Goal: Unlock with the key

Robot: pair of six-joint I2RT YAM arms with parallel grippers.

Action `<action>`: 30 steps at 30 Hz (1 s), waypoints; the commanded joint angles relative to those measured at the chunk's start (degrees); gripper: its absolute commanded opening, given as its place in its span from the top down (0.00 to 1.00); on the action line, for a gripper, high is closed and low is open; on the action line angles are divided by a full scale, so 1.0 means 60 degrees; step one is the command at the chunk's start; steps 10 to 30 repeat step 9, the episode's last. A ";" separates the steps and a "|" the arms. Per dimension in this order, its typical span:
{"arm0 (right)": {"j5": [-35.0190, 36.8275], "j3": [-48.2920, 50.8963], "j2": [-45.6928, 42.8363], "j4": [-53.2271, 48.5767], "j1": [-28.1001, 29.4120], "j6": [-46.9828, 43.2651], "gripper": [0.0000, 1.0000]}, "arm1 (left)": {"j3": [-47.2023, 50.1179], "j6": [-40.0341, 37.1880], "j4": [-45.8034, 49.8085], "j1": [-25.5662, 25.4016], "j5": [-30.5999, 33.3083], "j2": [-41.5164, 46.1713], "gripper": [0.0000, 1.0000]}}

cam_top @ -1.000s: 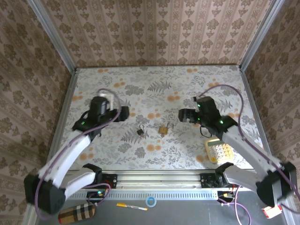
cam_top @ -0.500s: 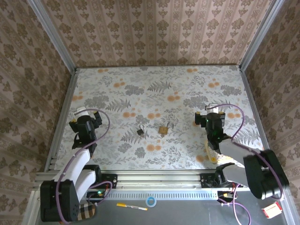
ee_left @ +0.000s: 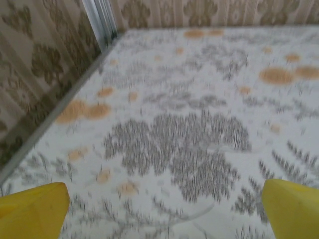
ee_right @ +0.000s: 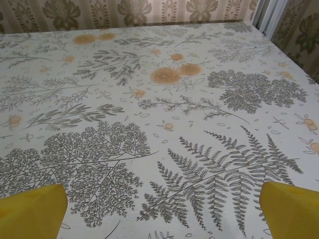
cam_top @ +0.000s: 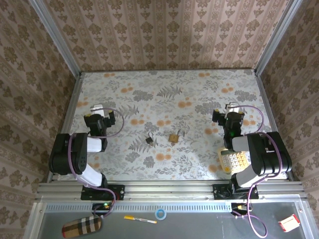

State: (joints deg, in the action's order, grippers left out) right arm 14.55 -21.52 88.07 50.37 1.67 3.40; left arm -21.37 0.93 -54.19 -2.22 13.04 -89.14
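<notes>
The left tool point(ee_left: 162, 211) and right tool point(ee_right: 162, 209) gape open, empty, at the worktop's point(cam_top: 199, 94) sides; the key point(cam_top: 149, 140) lies near the brass padlock point(cam_top: 174, 136), seemingly reachable by either.

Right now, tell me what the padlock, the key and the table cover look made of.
Padlock: likely brass, going by its golden-yellow body; the shackle looks like pale, shiny metal. Key: dark head, possibly plastic; too small to tell more. Table cover: printed floral sheet, smooth and matt, perhaps paper or vinyl.
</notes>
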 commanded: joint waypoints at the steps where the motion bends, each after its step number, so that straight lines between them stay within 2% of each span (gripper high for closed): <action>1: 0.0066 -0.0073 -0.0118 0.0148 0.0126 0.0159 0.00 | 0.0027 -0.0260 -0.0050 0.0004 -0.0045 0.0052 0.00; 7: 0.0074 -0.0102 -0.0087 0.0115 0.0117 0.0181 0.00 | 0.0070 -0.0315 -0.0168 0.0003 -0.0043 0.0037 0.00; 8: 0.0104 -0.0063 -0.0103 0.0171 0.0142 0.0146 0.00 | 0.0179 -0.0337 -0.0315 0.0022 -0.0319 0.0069 0.00; 9: 0.0103 -0.0074 -0.0091 0.0196 0.0227 0.0039 0.00 | 0.0439 -0.0546 -0.0775 0.0059 -0.1108 0.0076 0.00; 30: 0.0103 -0.0074 -0.0091 0.0196 0.0227 0.0039 0.00 | 0.0439 -0.0546 -0.0775 0.0059 -0.1108 0.0076 0.00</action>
